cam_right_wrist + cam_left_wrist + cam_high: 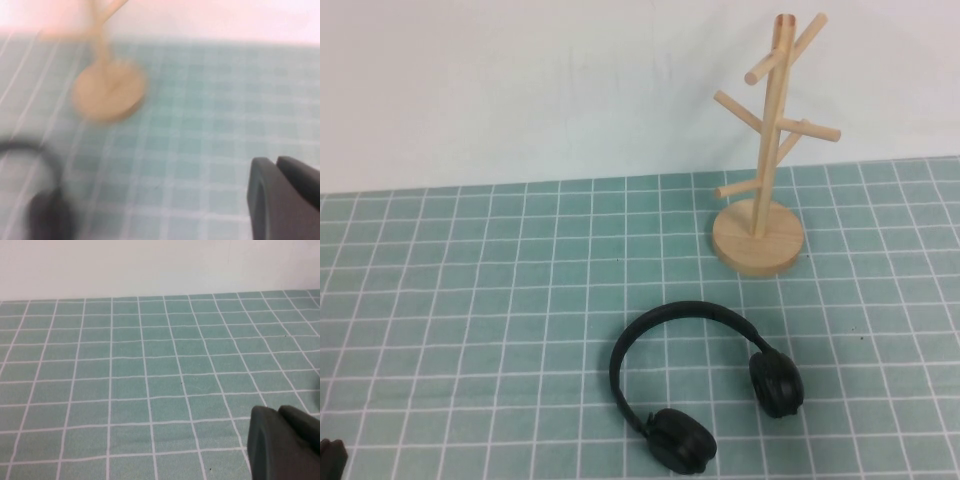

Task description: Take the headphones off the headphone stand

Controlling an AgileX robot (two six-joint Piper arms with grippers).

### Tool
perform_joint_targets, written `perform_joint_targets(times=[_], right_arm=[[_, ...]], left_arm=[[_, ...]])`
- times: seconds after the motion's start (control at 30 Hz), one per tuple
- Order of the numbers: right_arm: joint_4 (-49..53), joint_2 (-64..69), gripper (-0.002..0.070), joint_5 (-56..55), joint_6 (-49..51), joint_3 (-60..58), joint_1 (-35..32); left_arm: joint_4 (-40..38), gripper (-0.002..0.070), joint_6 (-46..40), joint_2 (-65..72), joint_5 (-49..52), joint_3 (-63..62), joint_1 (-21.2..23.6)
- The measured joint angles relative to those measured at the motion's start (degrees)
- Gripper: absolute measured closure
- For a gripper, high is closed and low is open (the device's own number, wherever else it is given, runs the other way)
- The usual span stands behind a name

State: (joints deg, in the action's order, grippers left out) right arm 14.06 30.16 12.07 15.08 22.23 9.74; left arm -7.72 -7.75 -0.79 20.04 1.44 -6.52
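Note:
The black headphones (705, 385) lie flat on the green grid mat, off the stand, with both earcups toward the front. The wooden headphone stand (760, 160) stands upright just behind them, its pegs bare. My left gripper (276, 412) is shut and empty, low over bare mat. Only its tip shows in the high view (330, 455), at the front left corner. My right gripper (275, 162) is shut and empty, to the right of the headphones (47, 210) and stand (107, 90). It is out of the high view.
A green mat with white grid lines (470, 300) covers the table. A white wall (520, 80) rises behind the mat's far edge, close behind the stand.

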Motion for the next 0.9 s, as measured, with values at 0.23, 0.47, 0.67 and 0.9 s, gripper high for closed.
perform_joint_targets(times=[0.23,0.47,0.67,0.9], right_arm=[[-0.5,-21.2,0.0685,-3.5,1.1,-13.9,-9.6],[-4.8,-32.0,0.0685,-7.0,1.5,-20.7,-14.3],[-4.9,-32.1,0.0685,-7.5,1.6,-22.6,-14.6],[-4.0,-31.9,0.0685,-6.1,-3.2,-23.5,-14.6]], left_arm=[[0.0,0.0678,0.0,0.0,0.0,0.0,0.0],[0.0,0.0678,0.0,0.0,0.0,0.0,0.0],[0.0,0.0678,0.0,0.0,0.0,0.0,0.0],[0.0,0.0678,0.0,0.0,0.0,0.0,0.0]])
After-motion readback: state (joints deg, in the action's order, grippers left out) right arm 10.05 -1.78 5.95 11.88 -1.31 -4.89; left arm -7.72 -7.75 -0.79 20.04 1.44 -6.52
